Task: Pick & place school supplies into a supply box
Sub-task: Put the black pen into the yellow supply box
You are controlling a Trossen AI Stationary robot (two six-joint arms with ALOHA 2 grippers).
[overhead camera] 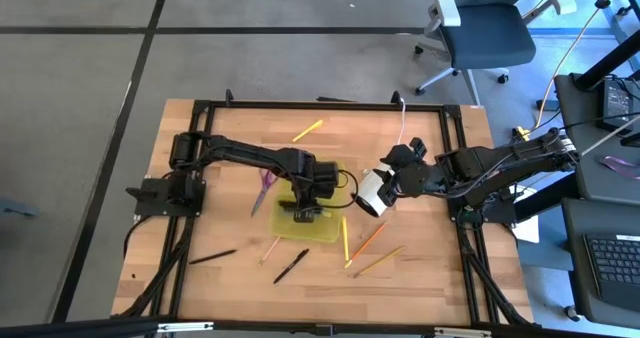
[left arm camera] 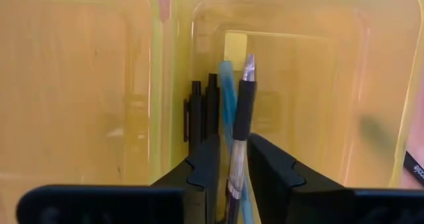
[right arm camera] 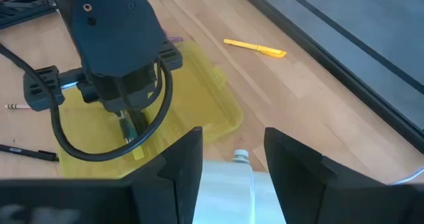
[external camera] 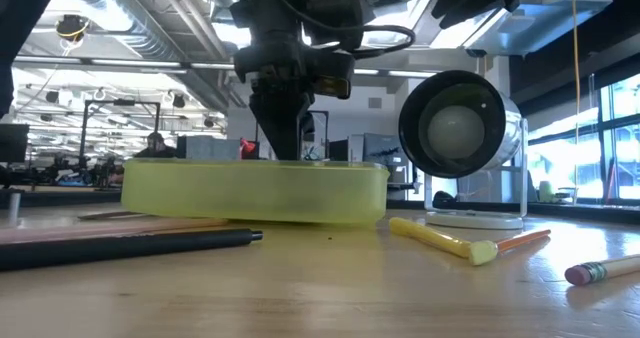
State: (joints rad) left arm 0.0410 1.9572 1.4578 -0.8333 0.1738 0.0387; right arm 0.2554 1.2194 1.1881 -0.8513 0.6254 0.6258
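The translucent yellow-green supply box (overhead camera: 330, 230) lies flat on the middle of the wooden table. My left gripper (overhead camera: 303, 214) reaches down into it and is opening around a pen (left arm camera: 242, 114) with a black grip and a clear tip. Two black pens (left arm camera: 202, 105) and a blue one (left arm camera: 226, 85) show inside the box (left arm camera: 99, 85). My right gripper (overhead camera: 385, 183) is just right of the box, part open above a white cylinder (overhead camera: 371, 193). The purple scissors (overhead camera: 263, 190), a yellow marker (overhead camera: 307, 130), black pens (overhead camera: 212, 256) (overhead camera: 290, 266) and pencils (overhead camera: 370, 238) lie loose on the table. My left gripper (left arm camera: 233, 144) has the pen loose between its two fingers, at the shaft just behind the black grip (left arm camera: 236, 159). It comes from above, pointing down, and the pen is in the box with its tip (left arm camera: 249, 66) away from the fingers. Whether the tip touches the floor I cannot tell. My right gripper (right arm camera: 232, 141) has the white cylinder (right arm camera: 228, 187) below its two open fingers, a small cap end (right arm camera: 240, 156) showing beyond the fingertips. It comes slanting from the table's right side. In the low view the cylinder (external camera: 460, 128) sits above the tabletop, with a white round foot (external camera: 470, 218) on the table.
A yellow pencil (overhead camera: 345, 240) and another one (overhead camera: 378, 262) lie near the box's right corner, and a thin pale pencil (overhead camera: 268, 248) lies near its left corner. A white cord (overhead camera: 402, 118) runs to the far edge. A black frame (overhead camera: 180, 178) borders the table.
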